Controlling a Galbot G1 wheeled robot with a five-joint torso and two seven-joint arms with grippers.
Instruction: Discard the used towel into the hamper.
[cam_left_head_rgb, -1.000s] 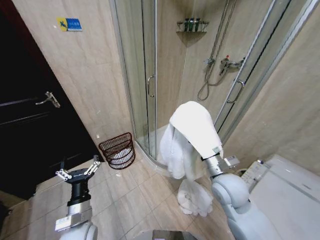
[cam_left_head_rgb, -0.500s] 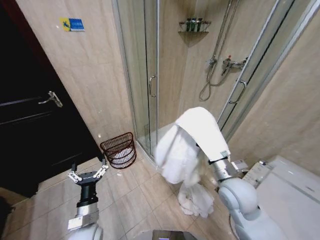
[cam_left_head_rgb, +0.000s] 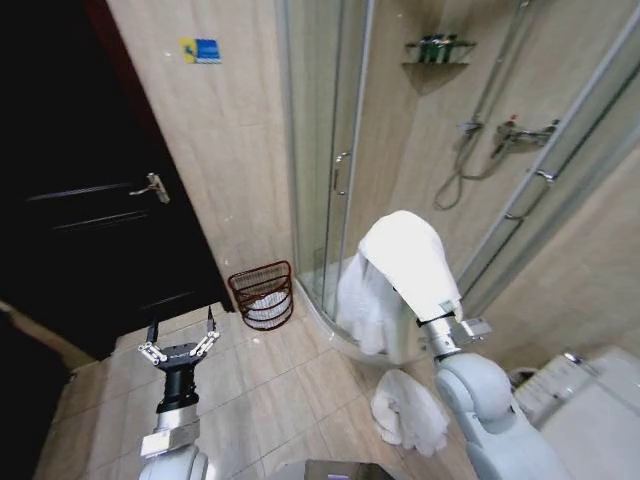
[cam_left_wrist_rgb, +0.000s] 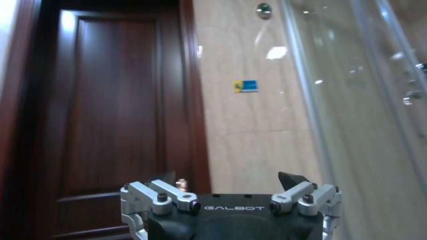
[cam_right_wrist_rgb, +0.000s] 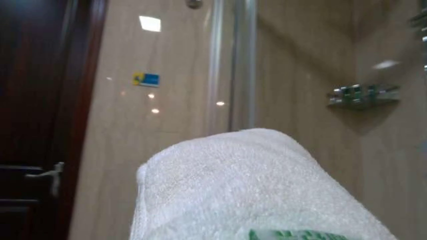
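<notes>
The used towel, white and bulky, hangs draped over the end of my raised right arm in front of the shower, covering the right gripper. In the right wrist view the towel lies close before the camera. The hamper, a small dark red-brown open-weave basket with something white inside, stands on the floor against the wall beside the shower door, to the left of the towel. My left gripper is held upright and open, low and to the left of the hamper, with nothing in it; the left wrist view shows its fingers spread.
A second white towel lies heaped on the tiled floor below my right arm. The glass shower enclosure rises behind the hamper, a dark wooden door is at left, and a toilet sits at right.
The whole picture has shifted right, so the camera has turned left; door and hamper now sit nearer the middle. The towel stays draped on my right arm. The left gripper stays open.
</notes>
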